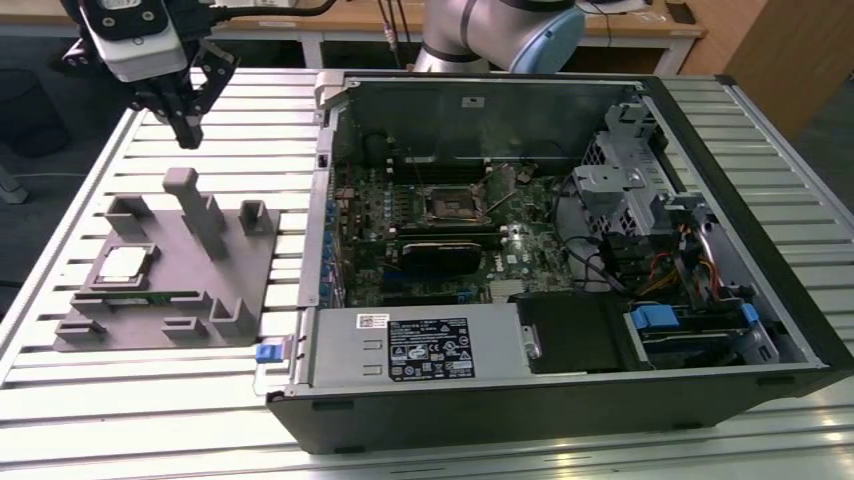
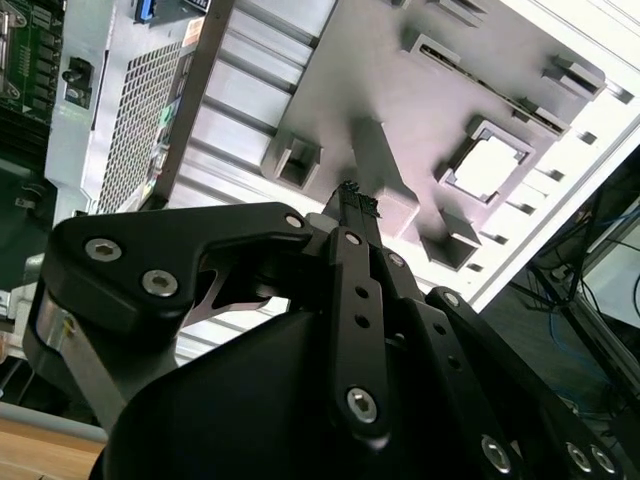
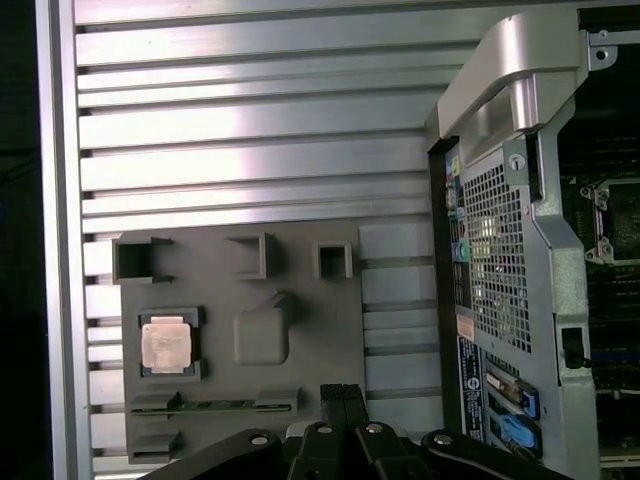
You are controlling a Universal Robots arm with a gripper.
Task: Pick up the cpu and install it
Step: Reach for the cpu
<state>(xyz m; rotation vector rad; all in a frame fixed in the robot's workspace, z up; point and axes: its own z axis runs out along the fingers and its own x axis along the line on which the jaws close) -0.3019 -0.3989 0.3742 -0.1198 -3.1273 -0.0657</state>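
**Desk** [image 1: 747, 130]. The ribbed metal top carries everything. The ribs give the grey holder little flat footing, so a sideways push would probably slide it.

**Computer case** [image 1: 534, 415]. It lies open on its side across the centre and right of the exterior view. Its raised wall stands between the holder and the board. A part carried too low would likely strike that wall.

**Holder** [image 1: 187, 275]. It sits in the centre left of the exterior view, just beside the case. Several upright posts rise from it, and the tallest post [image 1: 191, 200] stands near the hand. A descent made off line could hit a post and shift the whole holder.

**Hand** [image 1: 187, 125]. It hangs in the upper left of the exterior view, above the far end of the holder and well apart from the cpu. In both wrist views its fingertips [image 3: 343, 395] are pressed together and grip nothing. If lowered over the cpu like this, they would land on the chip's top instead of straddling it.

**Socket frame** [image 1: 451, 203]. The black square sits in the upper centre of the board, with its middle empty. A chip set down tilted or turned would likely damage the contacts.

**Memory stick** [image 1: 134, 297]. It lies in a slot just beside the cpu recess, so a poorly aimed grasp could close on it by mistake.

**Cpu** [image 1: 123, 264]. It lies flat in its walled recess at the left of the holder, silvery top up. The recess walls leave little room for fingers, so a skewed grip could tip or drop it.
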